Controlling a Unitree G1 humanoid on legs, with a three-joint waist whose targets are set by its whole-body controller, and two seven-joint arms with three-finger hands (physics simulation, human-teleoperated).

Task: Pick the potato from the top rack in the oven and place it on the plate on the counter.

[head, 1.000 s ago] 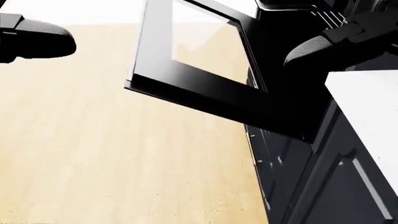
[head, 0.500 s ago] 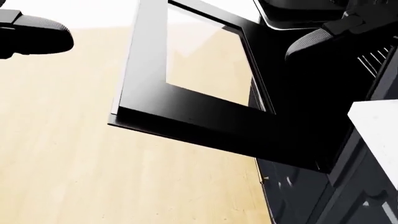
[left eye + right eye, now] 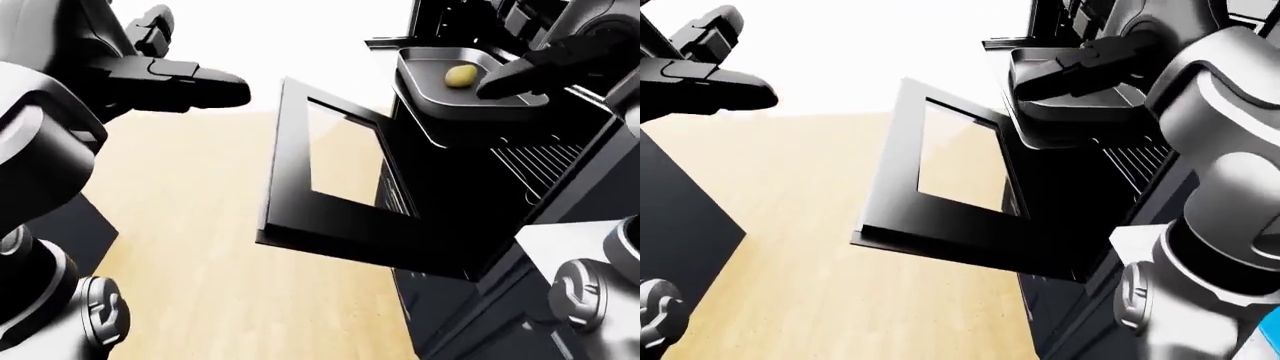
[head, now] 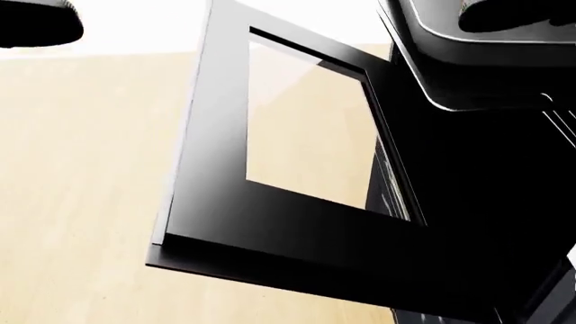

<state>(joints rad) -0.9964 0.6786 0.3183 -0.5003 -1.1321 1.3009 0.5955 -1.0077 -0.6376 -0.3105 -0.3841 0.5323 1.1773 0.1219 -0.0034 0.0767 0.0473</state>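
The yellow potato [image 3: 461, 75] lies in a grey tray [image 3: 437, 105] that sticks out of the open oven on the top rack, at the upper right of the left-eye view. My right hand [image 3: 492, 82] reaches in from the right, its open fingertips just right of the potato and not closed round it. In the right-eye view that hand [image 3: 1045, 79] covers the potato. My left hand [image 3: 228, 86] hangs open over the floor at the upper left, holding nothing. No plate shows in any view.
The black oven door [image 4: 270, 175] with its glass window hangs open and flat over the wooden floor [image 3: 200, 247], below the tray. A lower wire rack [image 3: 530, 159] shows inside the oven. A dark cabinet [image 3: 680, 217] stands at the left. A white counter corner [image 3: 1132, 241] lies at the right.
The head camera has moved: the oven door fills more of the head view and sits lower. The tray has come in at top right, and the white counter has slid out of view.
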